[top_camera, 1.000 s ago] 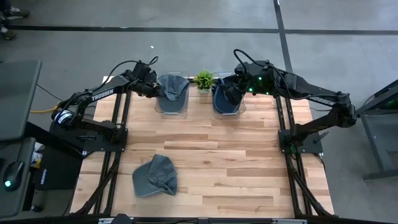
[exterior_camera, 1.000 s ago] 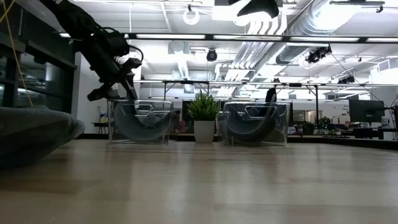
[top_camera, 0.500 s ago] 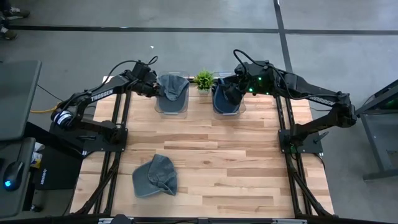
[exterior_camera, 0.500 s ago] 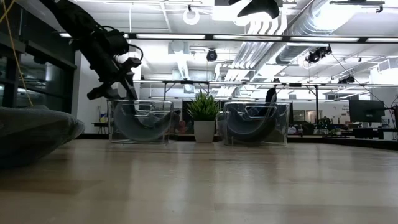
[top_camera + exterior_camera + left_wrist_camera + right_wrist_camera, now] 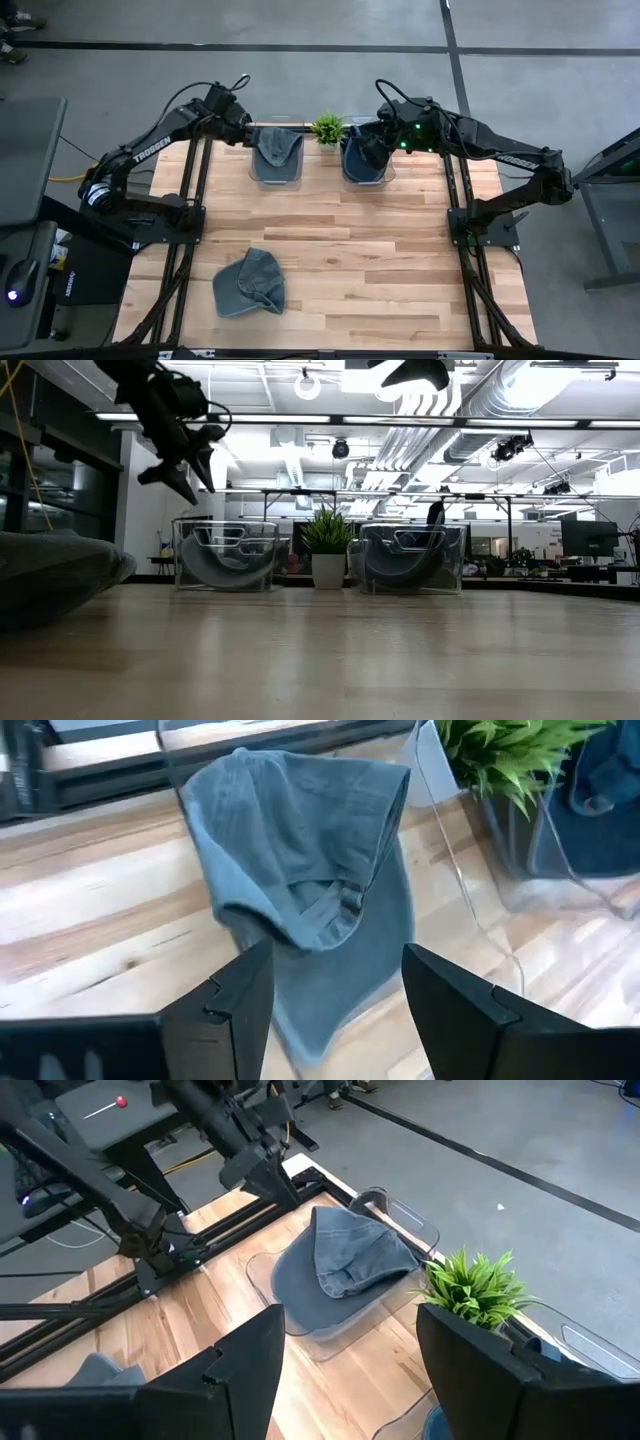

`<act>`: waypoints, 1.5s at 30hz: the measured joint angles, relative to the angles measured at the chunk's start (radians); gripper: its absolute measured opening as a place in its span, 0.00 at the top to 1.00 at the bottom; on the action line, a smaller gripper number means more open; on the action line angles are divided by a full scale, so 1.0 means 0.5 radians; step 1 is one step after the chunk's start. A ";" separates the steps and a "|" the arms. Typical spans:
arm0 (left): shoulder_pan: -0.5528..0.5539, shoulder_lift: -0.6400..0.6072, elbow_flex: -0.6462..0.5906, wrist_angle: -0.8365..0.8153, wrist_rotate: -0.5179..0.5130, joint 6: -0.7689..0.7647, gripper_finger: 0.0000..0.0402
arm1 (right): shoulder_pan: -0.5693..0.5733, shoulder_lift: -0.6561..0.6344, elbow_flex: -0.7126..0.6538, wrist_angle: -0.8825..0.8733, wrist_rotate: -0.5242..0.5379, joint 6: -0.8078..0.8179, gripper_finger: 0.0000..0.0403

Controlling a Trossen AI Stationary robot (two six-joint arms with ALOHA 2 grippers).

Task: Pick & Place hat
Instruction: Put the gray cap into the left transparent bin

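A grey-blue hat [image 5: 278,150] lies slumped in the left clear bin [image 5: 262,178] at the table's far edge; the left wrist view shows the hat [image 5: 300,860] with its crown folded in. My left gripper [image 5: 245,128] hangs open above and just left of that bin, empty [image 5: 335,1010], well above the bin's rim in the low view [image 5: 185,465]. A darker blue hat [image 5: 362,168] fills the right clear bin. My right gripper [image 5: 366,148] hovers open over it, empty [image 5: 350,1370]. A third grey-blue hat [image 5: 250,283] rests flat near the table's near edge.
A small potted plant [image 5: 328,127] stands between the two bins at the far edge. The left arm's base [image 5: 160,215] and the right arm's base [image 5: 480,225] flank the table. Bare wood [image 5: 380,270] spreads across the middle and the near right.
My left gripper has risen from the level of the left bin's rim and drawn back toward the table's far left corner. The hat stays lying in that bin. My right arm has kept still.
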 joint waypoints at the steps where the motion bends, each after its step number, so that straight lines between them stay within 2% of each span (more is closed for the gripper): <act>1: 0.000 0.000 0.038 -0.062 -0.021 0.028 0.51 | 0.000 0.000 0.000 0.000 -0.003 0.000 0.45; 9: 0.000 0.000 0.319 -0.688 -0.024 0.384 0.51 | 0.000 0.000 0.000 -0.015 -0.052 -0.033 0.45; 13: -0.031 -0.006 0.342 -0.991 0.044 0.554 0.51 | 0.000 0.000 0.000 -0.052 -0.078 -0.049 0.45; 16: -0.108 -0.014 0.342 -1.129 0.068 0.558 0.51 | 0.000 0.000 0.000 -0.080 -0.093 -0.052 0.45; 22: -0.292 -0.082 0.342 -1.115 0.174 0.521 0.51 | 0.000 0.000 0.000 -0.096 -0.096 -0.055 0.45; 28: -0.556 -0.162 0.342 -1.063 0.162 0.272 0.51 | 0.026 -0.035 0.000 -0.122 -0.087 -0.083 0.45; 38: -1.033 -0.406 0.342 -1.059 -0.115 -0.062 0.51 | 0.218 -0.110 -0.002 -0.251 0.194 -0.088 0.45; 45: -1.239 -0.565 0.341 -1.062 -0.240 -0.221 0.51 | 0.342 -0.121 -0.005 -0.316 0.241 -0.005 0.45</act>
